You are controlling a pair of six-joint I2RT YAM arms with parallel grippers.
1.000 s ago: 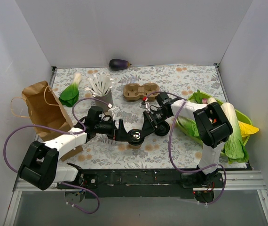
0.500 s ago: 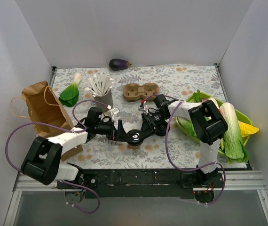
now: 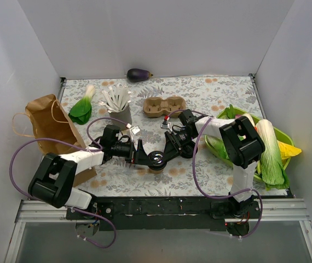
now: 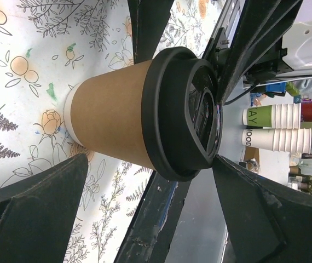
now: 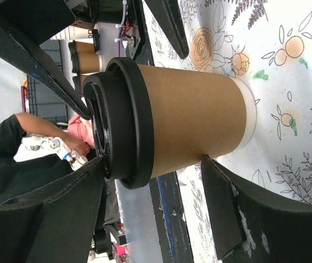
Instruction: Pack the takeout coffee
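Observation:
The takeout coffee (image 3: pixel 157 160) is a tan paper cup with a black lid, standing upright on the floral mat near the front middle. It fills the left wrist view (image 4: pixel 117 109) and the right wrist view (image 5: pixel 194 115). My left gripper (image 3: pixel 144 156) is open around the cup, and its fingers (image 4: pixel 35 213) stand wide apart and clear of it. My right gripper (image 3: pixel 168 152) is open just right of the cup; one of its fingertips (image 5: pixel 221 186) sits against the cup's lower wall and the other lies by the lid. The brown two-well carrier (image 3: pixel 164 106) sits empty behind them.
A grey cup of white sticks (image 3: pixel 119 109) stands at the back left beside a bok choy (image 3: pixel 82 109). A brown paper bag (image 3: pixel 49 129) lies at the left. A green bowl of vegetables (image 3: pixel 279 137) is at the right. An eggplant (image 3: pixel 138 74) lies at the back wall.
My right gripper has closed a little at the cup. My left arm has shifted slightly. The cup has stayed in place.

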